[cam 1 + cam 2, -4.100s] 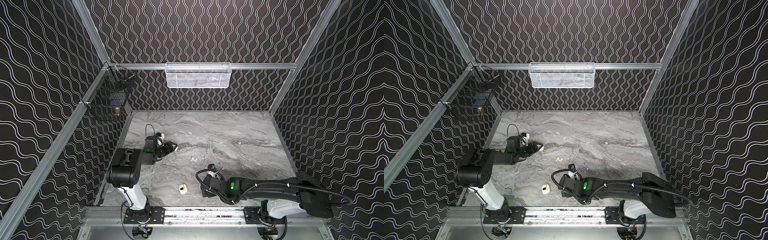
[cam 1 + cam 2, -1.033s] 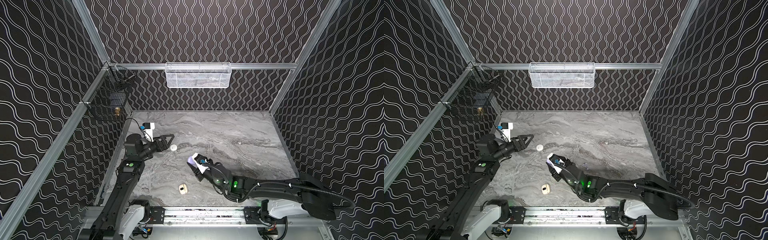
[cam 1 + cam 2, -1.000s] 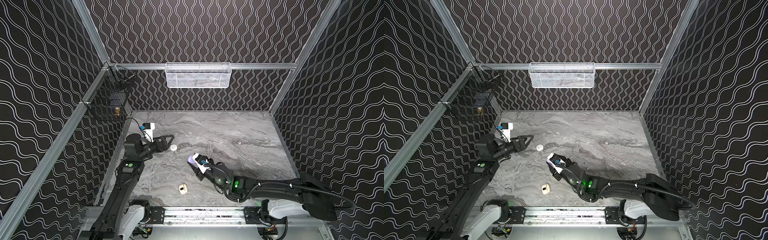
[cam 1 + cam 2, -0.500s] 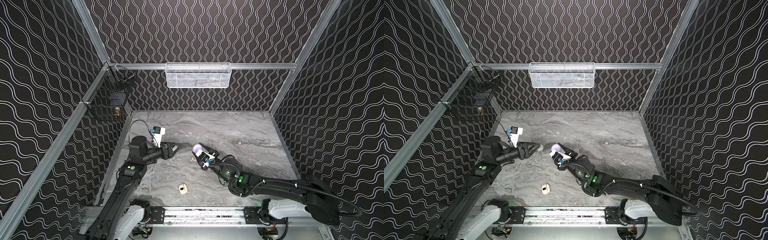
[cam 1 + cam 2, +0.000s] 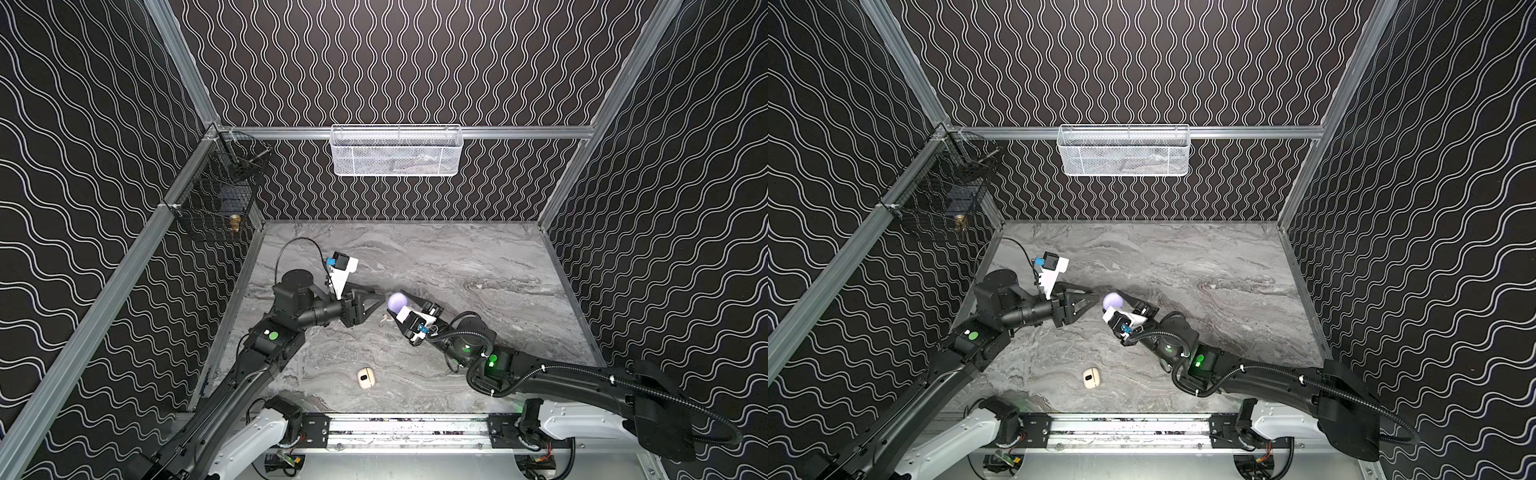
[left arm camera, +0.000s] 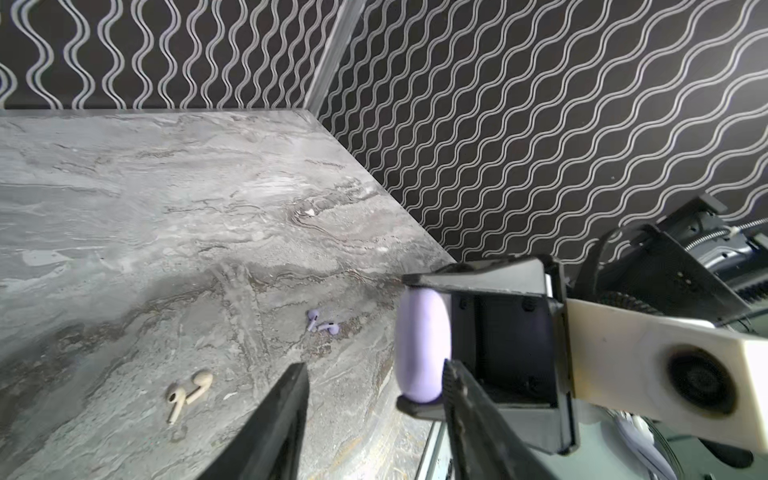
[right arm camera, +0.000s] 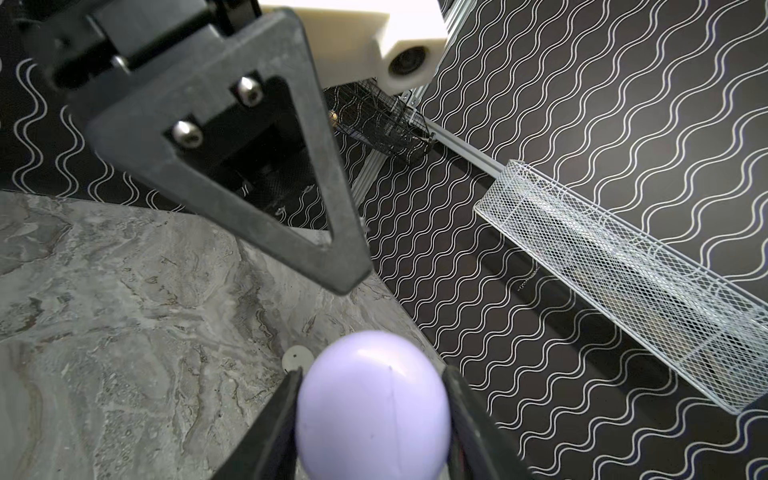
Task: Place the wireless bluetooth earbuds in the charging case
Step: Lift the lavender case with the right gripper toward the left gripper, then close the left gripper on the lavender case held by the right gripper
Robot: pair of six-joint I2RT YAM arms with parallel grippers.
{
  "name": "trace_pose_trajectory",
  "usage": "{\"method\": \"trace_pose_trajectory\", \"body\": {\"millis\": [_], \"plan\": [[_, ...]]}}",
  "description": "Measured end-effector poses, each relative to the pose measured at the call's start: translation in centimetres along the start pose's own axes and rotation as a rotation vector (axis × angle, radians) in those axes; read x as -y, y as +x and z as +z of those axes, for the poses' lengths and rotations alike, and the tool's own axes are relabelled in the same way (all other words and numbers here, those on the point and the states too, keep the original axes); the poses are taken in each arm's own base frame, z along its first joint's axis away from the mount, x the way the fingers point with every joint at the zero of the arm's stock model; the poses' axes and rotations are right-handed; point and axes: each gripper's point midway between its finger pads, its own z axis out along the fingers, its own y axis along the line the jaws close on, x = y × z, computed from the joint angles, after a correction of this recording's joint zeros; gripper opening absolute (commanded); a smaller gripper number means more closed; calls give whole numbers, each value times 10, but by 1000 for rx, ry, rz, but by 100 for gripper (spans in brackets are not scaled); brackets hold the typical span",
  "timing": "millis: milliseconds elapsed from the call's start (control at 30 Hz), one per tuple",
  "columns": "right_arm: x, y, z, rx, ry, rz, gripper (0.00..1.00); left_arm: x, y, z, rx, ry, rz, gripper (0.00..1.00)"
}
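The lilac egg-shaped plastic charging case [image 5: 397,301] matches the lilac stemmed plastic earbuds [image 6: 322,325]; the beige stemmed plastic earbuds [image 6: 187,392] are duller. The marbled stone-look desk [image 5: 478,257] is grey with darker veins. The panel walls [image 5: 415,62] are black with white wavy lines.

My left gripper [image 5: 377,302] now reaches from the left edge of the table [image 5: 457,257] out toward its middle, jaws narrower than a second ago. My right gripper [image 7: 372,376] has lifted the lilac case [image 5: 397,301] from the front edge; it now hangs just beside my left fingertips.
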Motion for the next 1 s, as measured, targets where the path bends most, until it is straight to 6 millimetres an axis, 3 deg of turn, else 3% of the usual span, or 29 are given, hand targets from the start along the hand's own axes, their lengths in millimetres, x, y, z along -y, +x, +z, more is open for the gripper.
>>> {"method": "trace_pose_trajectory", "body": {"millis": [500,1000], "plan": [[-16,-21,-3,37,-71,1,17,20,17,2,-54,51,25,51],[-20,-16,6,13,-63,-18,12,25,30,5,-85,59,24,42]]}}
